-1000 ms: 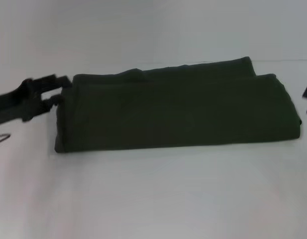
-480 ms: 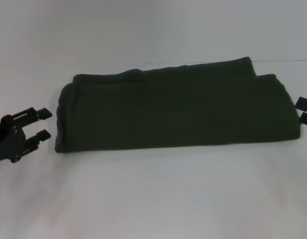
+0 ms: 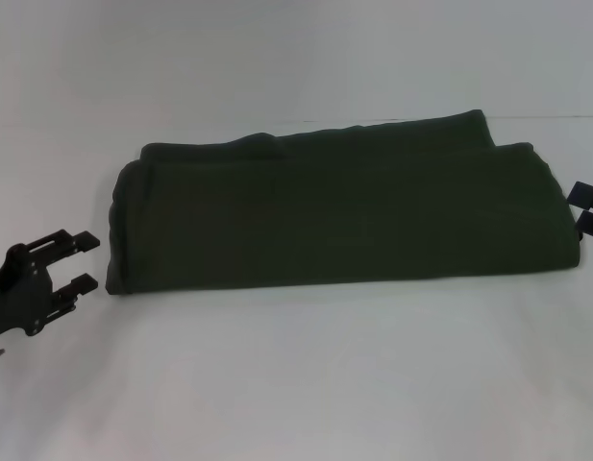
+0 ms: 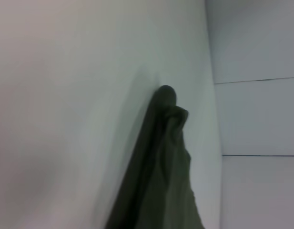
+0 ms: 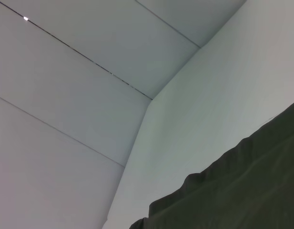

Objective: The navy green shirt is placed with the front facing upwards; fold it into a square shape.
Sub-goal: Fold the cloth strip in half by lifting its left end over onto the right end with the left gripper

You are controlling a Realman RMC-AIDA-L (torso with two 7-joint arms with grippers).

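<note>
The navy green shirt (image 3: pixel 344 211) lies on the white table as a long folded band running left to right, with no print showing. My left gripper (image 3: pixel 86 261) hovers just off the band's near-left corner, open and holding nothing. At the band's right end, my right gripper (image 3: pixel 582 206) has its two fingers apart, right beside the cloth edge. The left wrist view shows the shirt (image 4: pixel 161 167) end-on as a narrow ridge. In the right wrist view a rumpled edge of the shirt (image 5: pixel 242 191) fills the lower corner.
The white table (image 3: pixel 296 384) spreads wide in front of the shirt. A pale panelled wall (image 5: pixel 65 95) rises behind the table's far edge.
My left gripper has swung from the shirt's far-left corner toward me, down to its near-left corner. The right gripper has stayed at the shirt's right end. The shirt has not moved.
</note>
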